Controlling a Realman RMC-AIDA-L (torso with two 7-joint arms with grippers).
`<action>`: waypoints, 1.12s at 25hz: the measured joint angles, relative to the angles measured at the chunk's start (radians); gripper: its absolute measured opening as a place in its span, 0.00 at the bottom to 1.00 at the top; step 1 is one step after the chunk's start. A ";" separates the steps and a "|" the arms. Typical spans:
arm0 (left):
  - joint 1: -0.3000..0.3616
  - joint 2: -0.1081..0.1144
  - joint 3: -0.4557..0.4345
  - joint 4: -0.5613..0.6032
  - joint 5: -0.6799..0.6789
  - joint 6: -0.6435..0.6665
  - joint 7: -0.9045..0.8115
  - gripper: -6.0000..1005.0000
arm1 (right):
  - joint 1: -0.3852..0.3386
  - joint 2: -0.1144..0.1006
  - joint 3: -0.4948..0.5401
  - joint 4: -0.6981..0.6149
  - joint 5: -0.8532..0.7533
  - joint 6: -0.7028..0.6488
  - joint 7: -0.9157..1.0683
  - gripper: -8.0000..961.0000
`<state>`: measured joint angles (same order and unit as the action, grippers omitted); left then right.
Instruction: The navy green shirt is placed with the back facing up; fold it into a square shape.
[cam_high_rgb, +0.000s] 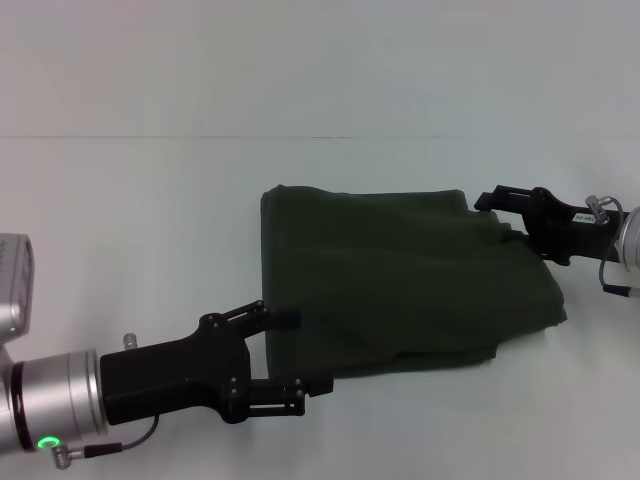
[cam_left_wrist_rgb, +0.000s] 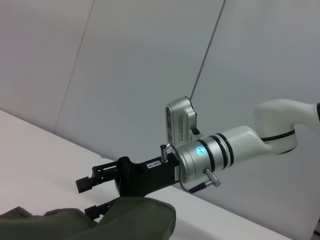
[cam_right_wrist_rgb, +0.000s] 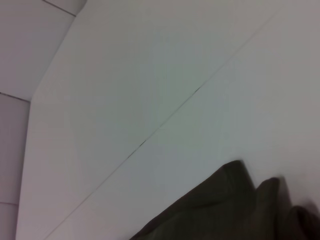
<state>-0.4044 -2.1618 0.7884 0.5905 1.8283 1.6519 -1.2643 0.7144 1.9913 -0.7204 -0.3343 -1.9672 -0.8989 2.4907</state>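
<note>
Shirt (cam_high_rgb: 400, 280), navy green, folded into a rough rectangle, lying flat on the white table (cam_high_rgb: 150, 200), right of centre in the head view. Plain fabric uppermost; no lettering shows. Near edge uneven, with a lower layer showing beneath the upper one.

Left gripper (cam_high_rgb: 290, 355), head view: black, at the shirt's near left corner, jaws spread. One finger hovers above the left edge of the cloth, the other just beside the near edge. Whether any fabric lies between them cannot be told.

Right gripper (cam_high_rgb: 500, 212), head view: black, at the far right corner of the shirt. One finger shows above the cloth edge, and the fabric bunches up against the gripper body. Whether it is pinching cloth cannot be told from here.

Left wrist view: right gripper (cam_left_wrist_rgb: 90, 197) seen across the table, jaws spread, upper finger clear of the cloth, lower finger partly buried in the raised fold of the shirt (cam_left_wrist_rgb: 100, 222).

Right wrist view: a rumpled edge of the shirt (cam_right_wrist_rgb: 235, 210) in one corner, on the white table (cam_right_wrist_rgb: 150, 100). No fingers visible.
</note>
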 joint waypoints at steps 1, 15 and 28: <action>0.000 0.000 0.000 0.000 0.000 0.000 -0.001 0.94 | 0.001 0.001 0.000 0.000 0.000 -0.005 0.000 0.79; 0.008 0.001 0.000 -0.001 0.000 0.004 -0.001 0.94 | -0.006 0.002 0.004 -0.002 0.001 -0.014 -0.008 0.78; 0.007 0.001 0.000 -0.002 0.000 0.005 -0.001 0.95 | 0.011 0.019 -0.001 -0.008 -0.002 -0.008 -0.042 0.77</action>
<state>-0.3978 -2.1611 0.7884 0.5890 1.8284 1.6568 -1.2655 0.7253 2.0101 -0.7216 -0.3420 -1.9695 -0.9066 2.4490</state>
